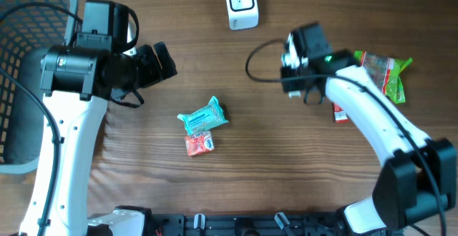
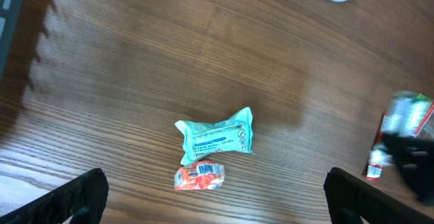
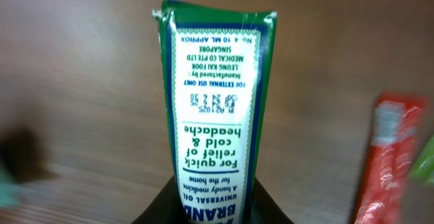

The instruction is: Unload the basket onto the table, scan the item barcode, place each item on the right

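Observation:
My right gripper (image 3: 213, 214) is shut on a narrow white and green medicated-oil box (image 3: 213, 108). The box stands out past the fingers with its printed text side facing the wrist camera, above bare wood. From overhead this gripper (image 1: 290, 63) hangs right of centre, below and to the right of the white barcode scanner (image 1: 241, 4). My left gripper (image 1: 162, 60) is open and empty, high over the left side. Between its fingers the left wrist view shows a teal packet (image 2: 217, 137) and an orange packet (image 2: 199, 176) with a barcode facing up.
A grey basket (image 1: 28, 21) fills the far left. A green snack bag (image 1: 383, 71) and a red sachet (image 1: 340, 112) lie at the right, the sachet (image 3: 386, 156) close beside the held box. The teal packet (image 1: 203, 115) and orange packet (image 1: 200, 143) lie mid-table.

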`<state>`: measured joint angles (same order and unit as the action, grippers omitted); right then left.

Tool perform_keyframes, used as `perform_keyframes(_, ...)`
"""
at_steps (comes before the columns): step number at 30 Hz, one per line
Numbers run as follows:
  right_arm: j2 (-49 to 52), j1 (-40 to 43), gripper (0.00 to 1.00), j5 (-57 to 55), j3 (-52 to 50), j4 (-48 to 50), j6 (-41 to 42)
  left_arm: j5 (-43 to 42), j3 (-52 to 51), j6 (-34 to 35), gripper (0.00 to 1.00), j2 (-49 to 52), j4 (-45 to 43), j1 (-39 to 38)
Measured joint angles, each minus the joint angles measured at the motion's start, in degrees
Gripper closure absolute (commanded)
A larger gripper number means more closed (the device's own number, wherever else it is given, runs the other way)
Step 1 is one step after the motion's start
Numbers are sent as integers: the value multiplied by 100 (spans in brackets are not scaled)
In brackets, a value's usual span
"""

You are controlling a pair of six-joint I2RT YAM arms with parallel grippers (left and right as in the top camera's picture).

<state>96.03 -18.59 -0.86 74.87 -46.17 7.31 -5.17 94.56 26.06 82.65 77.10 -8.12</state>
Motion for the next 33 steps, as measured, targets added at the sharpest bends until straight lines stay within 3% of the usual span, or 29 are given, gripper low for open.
perform_keyframes(5, 4, 0, 96, 0, 1757, -1049, -11, 0, 0, 0, 0, 0, 2, 0)
perform_keyframes(6, -24, -2, 96, 0, 3204, -1333, -11, 0, 0, 0, 0, 0, 0, 0)
perform_keyframes(7, 343, 0, 96, 15, 3757, -2184, -11, 0, 0, 0, 0, 0, -2, 0)
perform_keyframes(8, 1287, 0, 96, 44, 5396, -2645, -44, 17, -4, 0, 0, -7, 22, 0)
perform_keyframes(10, 1908, 0, 96, 46, 6170, -2406, -186, 24, -4, 0, 0, 7, 4, 0)
perform_keyframes(21, 3777, -199, 96, -376, 6378, -1381, -1504, 22, -4, 0, 0, 7, 2, 4)
perform_keyframes(33, 4730, -892, 96, -2785, 6378, 527, -3246, 22, -4, 0, 0, 7, 2, 4)
